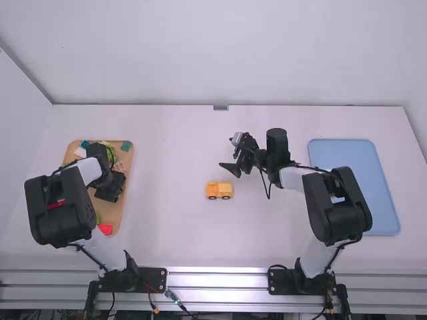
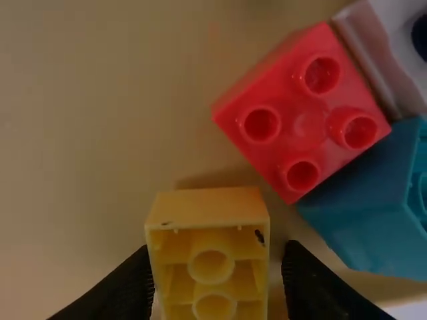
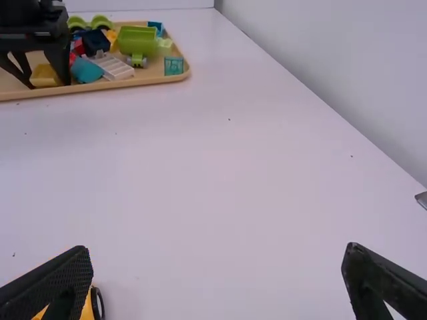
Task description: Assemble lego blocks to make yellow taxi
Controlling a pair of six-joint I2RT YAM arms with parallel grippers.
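We judge the wheeled yellow plastic taxi (image 1: 219, 190) part-built, a boxy yellow plastic block (image 2: 207, 205) unfitted, left end effector (image 2: 219, 253) half open and right end effector (image 3: 217, 249) wide.

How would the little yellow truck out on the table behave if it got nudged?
The yellow truck would probably roll, since wheels show along its side. Its crisp, blocky edges suggest stiff plastic, so it likely won't squash.

White table (image 1: 167, 240), pale walls (image 1: 220, 53).
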